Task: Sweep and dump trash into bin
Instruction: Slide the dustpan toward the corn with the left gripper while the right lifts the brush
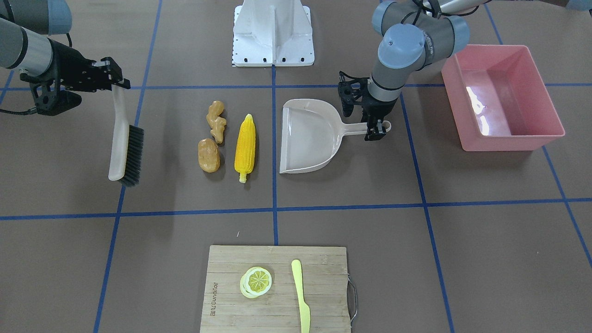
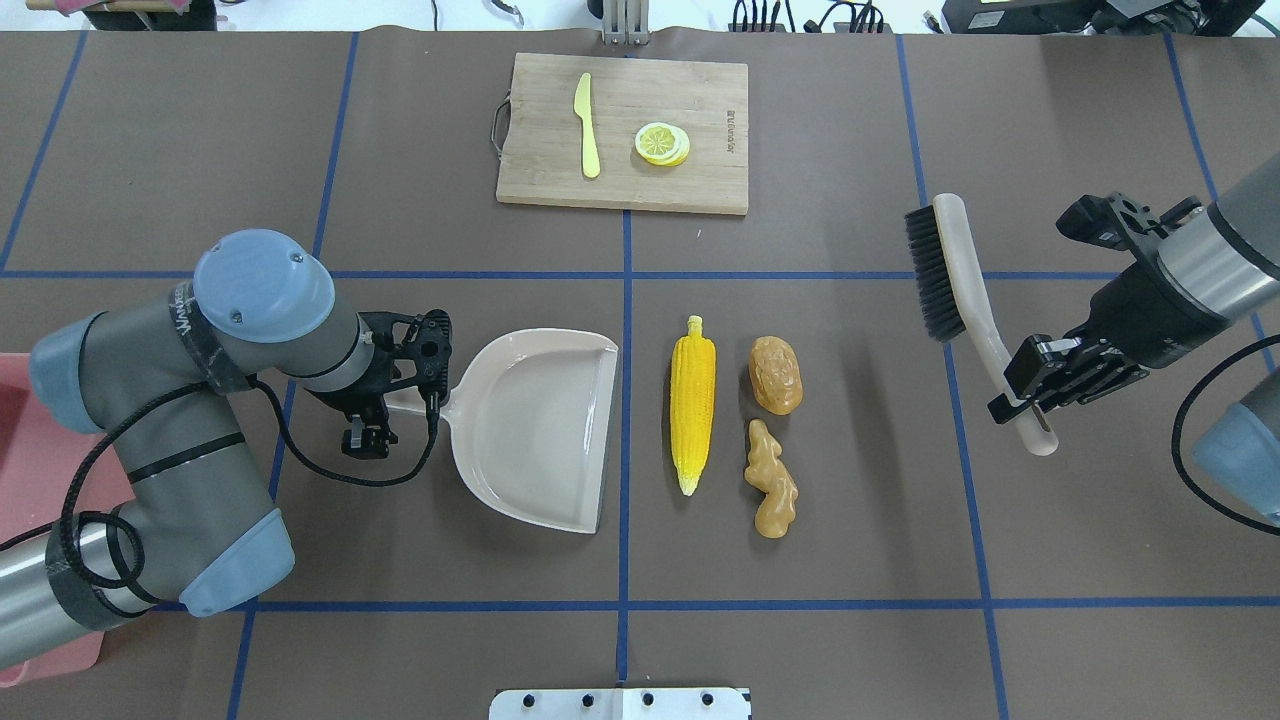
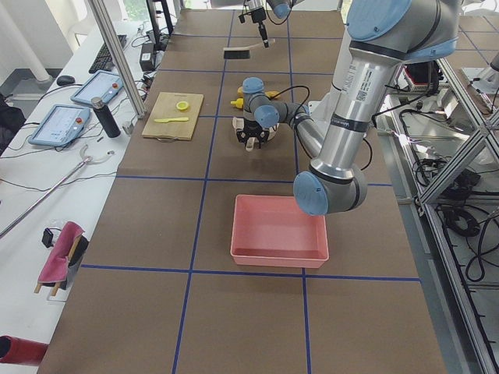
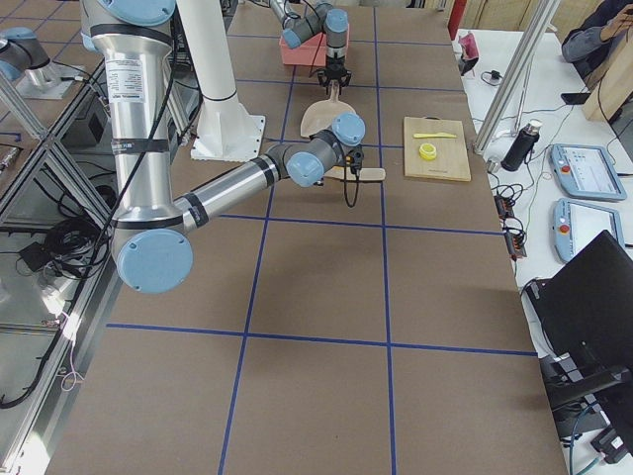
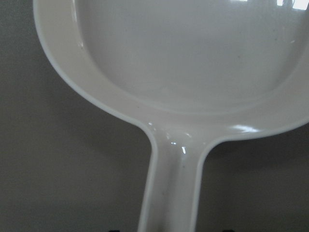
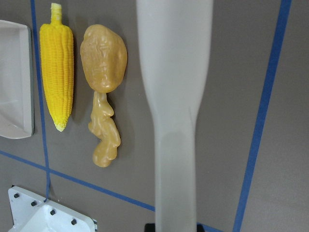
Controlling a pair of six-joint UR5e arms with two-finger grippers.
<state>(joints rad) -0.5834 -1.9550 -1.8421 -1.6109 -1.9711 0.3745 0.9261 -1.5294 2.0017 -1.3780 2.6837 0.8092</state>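
The trash lies in a group on the table: a yellow corn cob (image 1: 245,148) (image 2: 693,400), a tan ginger root (image 1: 216,121) (image 2: 772,480) and a brown potato (image 1: 208,156) (image 2: 776,374). A beige dustpan (image 1: 307,136) (image 2: 530,430) rests beside the corn, its mouth facing it. My left gripper (image 1: 377,128) (image 2: 395,402) is closing on the dustpan's handle (image 5: 169,193). My right gripper (image 1: 115,82) (image 2: 1030,400) is shut on the handle of a brush (image 1: 126,152) (image 2: 945,265), held above the table on the far side of the trash. The pink bin (image 1: 508,141) (image 3: 279,230) stands empty beyond the left arm.
A wooden cutting board (image 1: 277,259) (image 2: 700,180) with a lemon slice (image 1: 255,281) and a pale yellow knife (image 1: 300,296) lies at the table's far edge from me. The white base plate (image 1: 273,32) is at my side. Blue tape lines cross the brown table.
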